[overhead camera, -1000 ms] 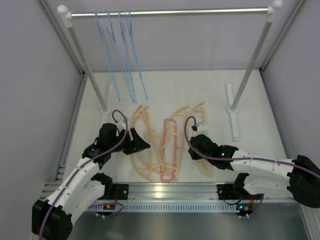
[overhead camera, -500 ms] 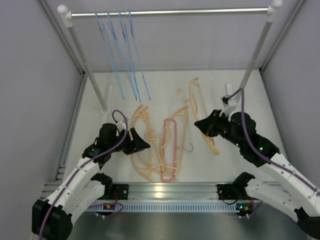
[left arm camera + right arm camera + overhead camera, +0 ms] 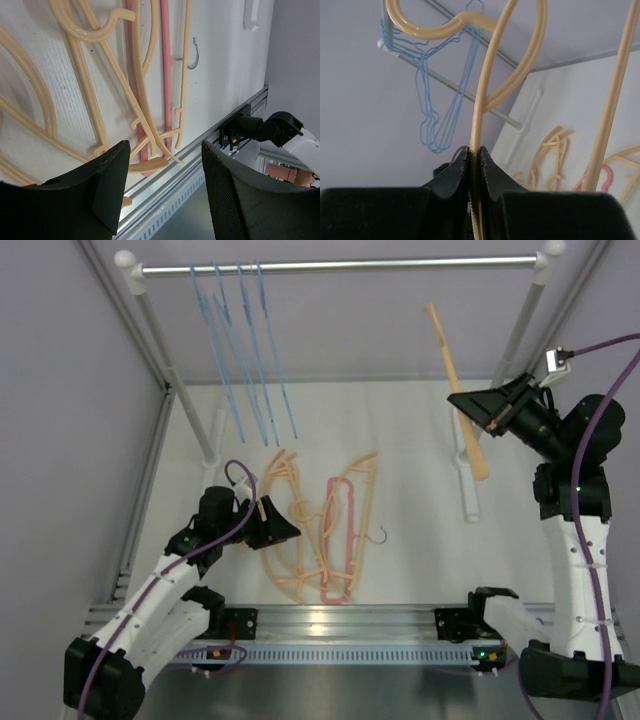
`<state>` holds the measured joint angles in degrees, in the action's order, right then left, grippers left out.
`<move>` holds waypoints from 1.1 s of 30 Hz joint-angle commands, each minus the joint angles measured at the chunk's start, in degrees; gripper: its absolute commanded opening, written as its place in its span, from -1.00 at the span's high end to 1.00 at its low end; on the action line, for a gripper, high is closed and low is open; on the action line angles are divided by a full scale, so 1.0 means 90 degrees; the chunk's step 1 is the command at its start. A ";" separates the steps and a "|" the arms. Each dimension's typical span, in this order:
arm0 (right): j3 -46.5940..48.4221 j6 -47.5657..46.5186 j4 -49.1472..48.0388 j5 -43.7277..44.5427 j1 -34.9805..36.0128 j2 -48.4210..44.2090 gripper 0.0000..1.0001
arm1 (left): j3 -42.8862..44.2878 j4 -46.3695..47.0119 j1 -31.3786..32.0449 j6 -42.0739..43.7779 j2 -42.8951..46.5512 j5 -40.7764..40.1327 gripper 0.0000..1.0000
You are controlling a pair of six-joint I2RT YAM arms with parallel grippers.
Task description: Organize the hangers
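My right gripper (image 3: 460,400) is raised high at the right, shut on a peach-orange hanger (image 3: 459,390) that hangs in the air below the silver rail (image 3: 340,262); in the right wrist view the jaws pinch its thin arm (image 3: 476,130). Several light-blue wire hangers (image 3: 245,350) hang on the rail at the left and show in the right wrist view (image 3: 437,105). A pile of peach-orange hangers (image 3: 295,530) and one pink-red hanger (image 3: 340,540) with a metal hook (image 3: 194,54) lies on the floor. My left gripper (image 3: 292,530) is open and empty, low at the pile's left edge.
The rail stands on two white posts with feet (image 3: 466,475) on the white floor. Grey walls close in left and right. An aluminium frame (image 3: 340,625) runs along the near edge.
My right arm has swung up and to the right, lifting the peach-orange hanger from above the floor to near the rail. The left arm has not moved.
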<state>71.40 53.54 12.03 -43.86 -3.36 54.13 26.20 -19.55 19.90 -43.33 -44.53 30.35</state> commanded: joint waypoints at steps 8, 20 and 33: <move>0.0397 0.2781 -0.2986 -0.1377 -0.0827 0.0236 1.00 | 0.0039 0.0317 0.0015 0.0147 -0.0120 0.0036 -0.26; 0.0133 0.4432 -0.4657 -0.1358 -0.1609 0.0372 1.00 | -0.0020 0.0327 0.0015 0.0215 -0.0140 0.0036 -0.25; 0.0270 0.4940 -0.4745 -0.0850 -0.1971 0.0821 1.00 | -0.0010 0.0307 0.0015 0.0254 -0.0169 0.0163 -0.25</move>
<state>71.33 96.66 -25.32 -53.84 -19.66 61.34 26.20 -19.51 19.90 -42.04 -46.04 30.63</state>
